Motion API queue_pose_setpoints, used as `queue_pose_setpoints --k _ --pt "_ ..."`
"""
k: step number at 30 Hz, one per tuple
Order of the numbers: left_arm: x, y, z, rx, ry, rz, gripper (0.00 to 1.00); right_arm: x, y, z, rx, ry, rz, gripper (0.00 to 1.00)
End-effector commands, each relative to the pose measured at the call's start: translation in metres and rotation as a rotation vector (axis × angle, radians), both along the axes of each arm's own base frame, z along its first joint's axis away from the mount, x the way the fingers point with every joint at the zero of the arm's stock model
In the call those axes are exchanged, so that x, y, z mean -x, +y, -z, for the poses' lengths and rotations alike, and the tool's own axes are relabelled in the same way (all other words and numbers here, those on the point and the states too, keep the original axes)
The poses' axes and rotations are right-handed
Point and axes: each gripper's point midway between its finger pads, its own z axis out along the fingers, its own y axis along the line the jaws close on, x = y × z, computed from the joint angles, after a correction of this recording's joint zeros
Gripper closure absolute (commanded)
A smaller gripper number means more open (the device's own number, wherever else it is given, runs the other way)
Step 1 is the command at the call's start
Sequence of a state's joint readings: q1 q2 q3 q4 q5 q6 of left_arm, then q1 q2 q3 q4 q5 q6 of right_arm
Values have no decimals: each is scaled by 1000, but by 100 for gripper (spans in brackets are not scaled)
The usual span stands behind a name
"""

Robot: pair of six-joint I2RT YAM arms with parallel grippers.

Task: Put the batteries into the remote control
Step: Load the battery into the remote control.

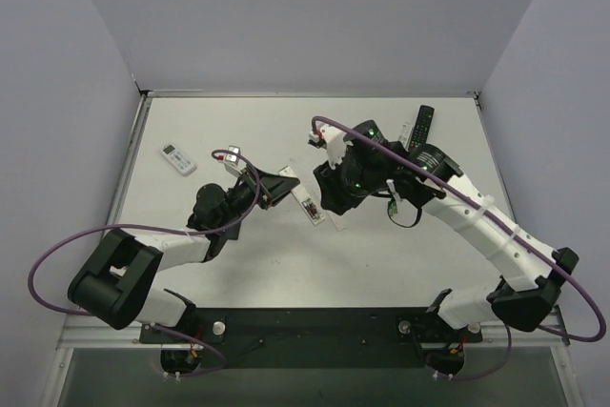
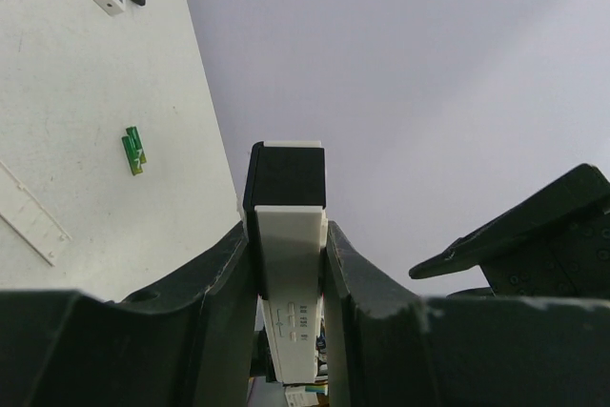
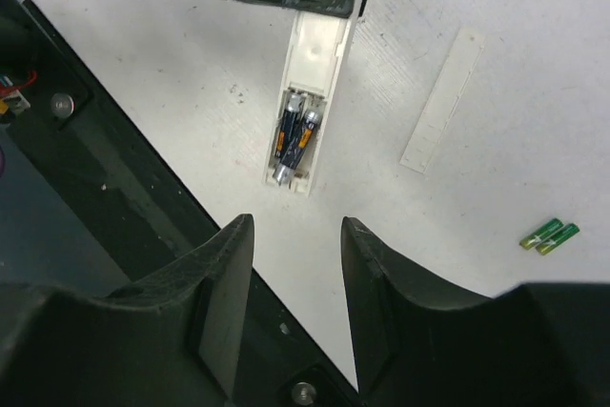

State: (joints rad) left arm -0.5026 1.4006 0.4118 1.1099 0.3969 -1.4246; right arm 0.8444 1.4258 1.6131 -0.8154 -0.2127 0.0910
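Note:
A slim white remote is held up in the air above mid-table. My left gripper is shut on its far end; in the left wrist view the fingers clamp its white body. In the right wrist view its battery bay is open, with two dark batteries lying side by side inside. My right gripper is open and empty, hovering just above and short of the remote's bay end. Two green batteries lie loose on the table to the right, also seen in the left wrist view.
The white battery cover lies flat beside the remote. A white remote sits at the far left. A black remote and a white one lie at the back right. The black base rail runs along the near edge.

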Motion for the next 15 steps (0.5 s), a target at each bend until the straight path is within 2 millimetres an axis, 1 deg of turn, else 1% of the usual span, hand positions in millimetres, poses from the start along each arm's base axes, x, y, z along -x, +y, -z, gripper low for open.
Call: queue_pose_setpoints --k 1,2,3,4,5,6,8,11,15 --pt "5 0 -36 47 -90 32 100 5 1 -6 -70 -120 -173 63" --pt "4 0 -34 40 -82 32 100 11 -1 1 -56 -135 -237 64" --pt "5 -1 -35 33 -85 35 100 13 3 1 -78 -147 -267 63" --pt "5 0 -39 35 -92 35 100 13 4 4 -85 -151 -276 64" --pt "5 -1 -38 27 -85 36 100 15 4 3 -93 -158 -285 64" --pt "5 -1 -38 24 -86 37 100 15 5 9 -90 -160 -298 65" --pt "7 0 -40 21 -87 38 100 17 7 11 -99 -163 -320 68" --pt "8 1 -40 18 -83 36 100 21 11 17 -112 -159 -355 68" --pt "10 1 -41 12 -83 37 100 22 14 25 -111 -155 -368 71"
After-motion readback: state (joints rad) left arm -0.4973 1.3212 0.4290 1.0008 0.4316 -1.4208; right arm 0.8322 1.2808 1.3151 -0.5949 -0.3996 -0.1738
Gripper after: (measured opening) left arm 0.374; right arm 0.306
